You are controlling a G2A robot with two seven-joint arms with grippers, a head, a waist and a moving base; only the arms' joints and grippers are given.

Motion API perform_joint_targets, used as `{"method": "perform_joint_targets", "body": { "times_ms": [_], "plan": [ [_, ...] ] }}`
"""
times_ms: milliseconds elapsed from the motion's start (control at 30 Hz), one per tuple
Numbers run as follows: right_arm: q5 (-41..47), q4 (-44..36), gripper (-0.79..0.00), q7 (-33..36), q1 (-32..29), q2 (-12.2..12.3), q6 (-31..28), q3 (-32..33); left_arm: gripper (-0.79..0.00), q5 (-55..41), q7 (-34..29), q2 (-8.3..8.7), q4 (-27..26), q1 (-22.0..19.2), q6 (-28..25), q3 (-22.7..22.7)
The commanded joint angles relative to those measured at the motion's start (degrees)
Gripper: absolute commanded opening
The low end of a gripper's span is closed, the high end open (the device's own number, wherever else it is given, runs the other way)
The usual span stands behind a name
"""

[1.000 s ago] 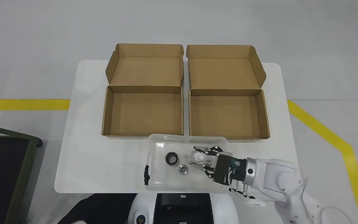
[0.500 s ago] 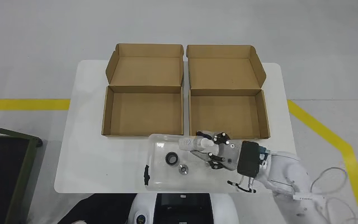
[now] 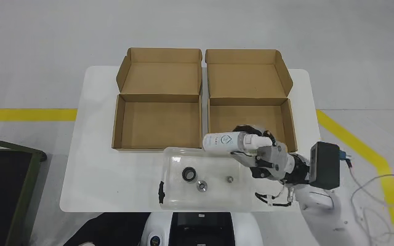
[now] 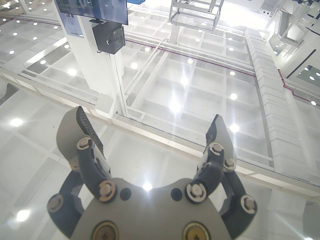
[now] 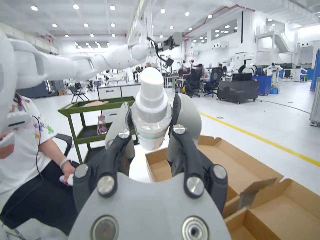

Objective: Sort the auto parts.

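Cardboard boxes (image 3: 157, 125) at twelve o'clock sat empty; your right hand (image 5: 150, 118) gripped a bottle (image 3: 225, 141), left hand (image 4: 150, 131) gaped; three parts (image 3: 189, 175) lay unsorted.

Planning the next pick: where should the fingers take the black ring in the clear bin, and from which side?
Probably across its outer rim, from straight above: the ring lies flat on the bin floor, and the walls block a sideways approach.

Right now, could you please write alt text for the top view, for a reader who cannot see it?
The right gripper holds a white spray bottle sideways over the far rim of a clear bin, where three small parts lie. Beyond it, two open cardboard boxes sit side by side on the white table.
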Motion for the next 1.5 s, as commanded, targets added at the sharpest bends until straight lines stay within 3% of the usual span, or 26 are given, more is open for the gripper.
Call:
{"method": "perform_joint_targets", "body": {
  "times_ms": [0, 267, 633, 1100, 1467],
  "plan": [
    [0.74, -0.56, -0.785, -0.16, 0.67, -0.06, 0.56, 0.44, 0.000, 0.00, 0.00, 0.00, 0.00, 0.00, 0.00, 0.00],
    [2.53, -2.32, -0.785, -1.96, 3.26, -0.53, 3.79, 1.70, 0.000, 0.00, 0.00, 0.00, 0.00, 0.00, 0.00, 0.00],
    [0.63, -3.15, -0.785, -9.43, 4.48, -1.65, 8.68, 1.32, 0.000, 0.00, 0.00, 0.00, 0.00, 0.00, 0.00, 0.00],
    [-3.01, -1.26, -0.785, -6.31, 5.30, -2.19, 7.87, -0.59, 0.000, 0.00, 0.00, 0.00, 0.00, 0.00, 0.00, 0.00],
    [-11.58, 1.77, -0.785, -0.41, 3.41, -2.06, 8.17, -1.30, 0.000, 0.00, 0.00, 0.00, 0.00, 0.00, 0.00, 0.00]
  ]
}}
